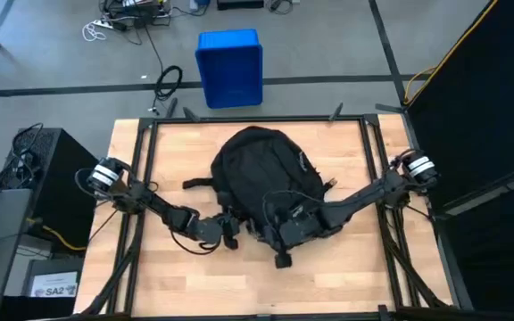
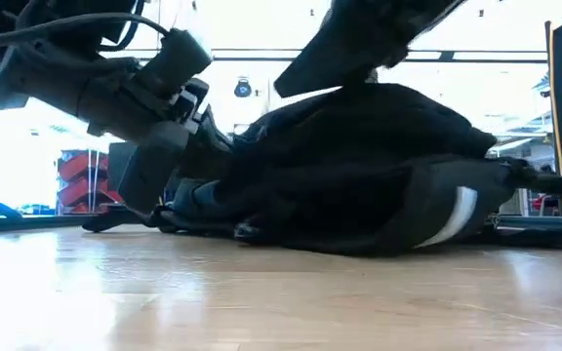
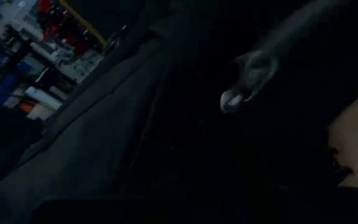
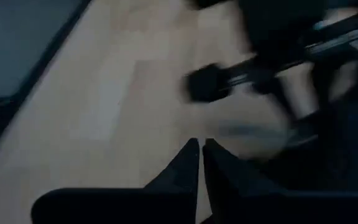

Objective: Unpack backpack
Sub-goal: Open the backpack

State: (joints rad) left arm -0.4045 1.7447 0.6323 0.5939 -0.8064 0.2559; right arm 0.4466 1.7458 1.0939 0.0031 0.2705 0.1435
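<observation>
Lying with its round top far from the arms, the backpack (image 1: pixel 261 183) has both grippers at its near end, the right gripper (image 4: pixel 201 149) pinched almost closed on nothing, the left gripper (image 1: pixel 228 234) pressed against its side, fingers I cannot tell.

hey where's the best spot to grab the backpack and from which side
Probably the loose strap sticking out from the backpack toward the left arm's side. It lies flat on the table, clear of the bulky body, so the left gripper could pinch it from above. Both grippers sit at the bag's near edge.
</observation>
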